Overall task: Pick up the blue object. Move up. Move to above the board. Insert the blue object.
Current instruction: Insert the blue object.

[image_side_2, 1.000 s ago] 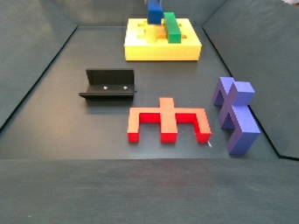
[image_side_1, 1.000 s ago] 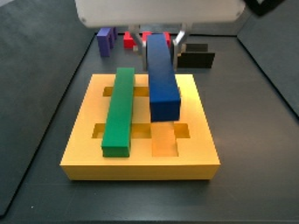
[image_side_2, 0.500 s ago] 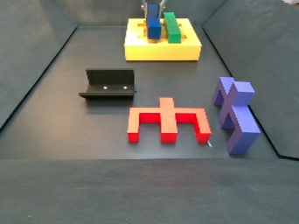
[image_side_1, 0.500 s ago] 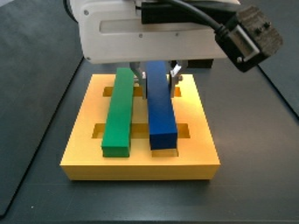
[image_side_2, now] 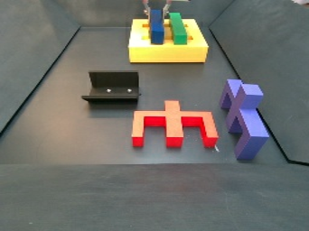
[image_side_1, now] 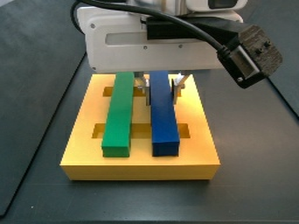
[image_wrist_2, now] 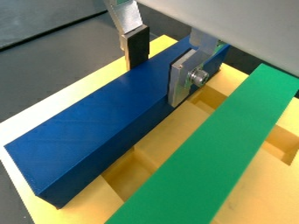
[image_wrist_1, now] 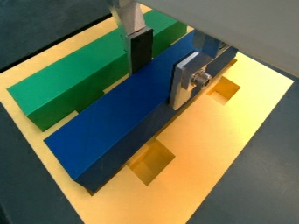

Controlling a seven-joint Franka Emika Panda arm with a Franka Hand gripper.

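**Blue bar lying along the board, fingers on either side of it**

The gripper [image_wrist_1: 163,59] is low over the middle of the board [image_side_1: 193,162], its two silver fingers [image_wrist_2: 184,77] on either long side of the blue object [image_wrist_1: 128,118]. Both wrist views show the dark pads against the bar's flanks, so the hand looks closed on it at bar width; whether it presses hard or has just begun to slacken I cannot tell. The grip sits near the middle of the bar, which leaves most of its length free to settle along the groove.

The blue object [image_side_1: 163,114] lies flat, lengthwise, parallel to the green bar [image_side_1: 119,109] and just right of it in a side view, a narrow yellow strip between them. It appears level with the green bar, which suggests it is seated or nearly so. Square cut-outs [image_wrist_1: 152,161] show open beside it.

The board [image_side_2: 167,50] rests on a dark grey floor inside a walled enclosure, at the far end in a side view. Well apart from it, nearer the camera, stand the fixture [image_side_2: 112,87], a red comb-shaped block [image_side_2: 175,124] and a purple notched block [image_side_2: 244,118], all untouched.
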